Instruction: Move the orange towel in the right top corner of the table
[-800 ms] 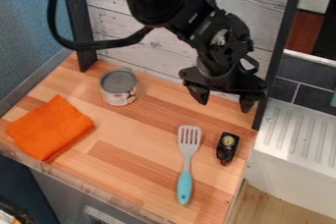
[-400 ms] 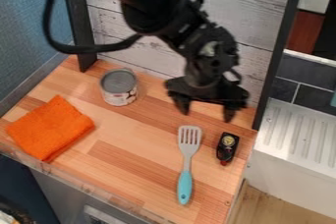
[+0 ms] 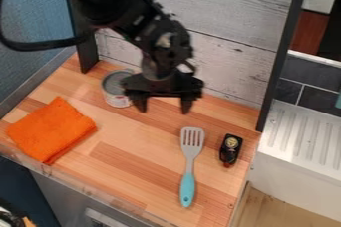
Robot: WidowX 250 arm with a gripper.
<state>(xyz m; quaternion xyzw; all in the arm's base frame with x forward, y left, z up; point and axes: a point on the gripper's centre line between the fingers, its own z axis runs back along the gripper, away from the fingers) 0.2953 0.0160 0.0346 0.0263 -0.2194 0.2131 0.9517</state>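
Orange towel [image 3: 51,130] folded, flat at left end of tabletop [image 3: 126,144], near front edge. Tin can [image 3: 115,90] upright right of towel, near back edge, partly hidden by pincer [image 3: 164,110]. Pincer released, fingers apart, nothing between, hanging above back half. Spatula [image 3: 190,164] between towel and right edge, slotted head toward back, blue handle toward front. Small black item [image 3: 230,150], round gold face, just beside spatula, near right edge.

Across your smooth, striped light-brown wooden tabletop [image 3: 126,171], you see a folded, square orange cloth towel [image 3: 51,130], matt and rough, at nine o'clock, and a cylindrical grey metal can [image 3: 114,91], dull-topped, at eleven.
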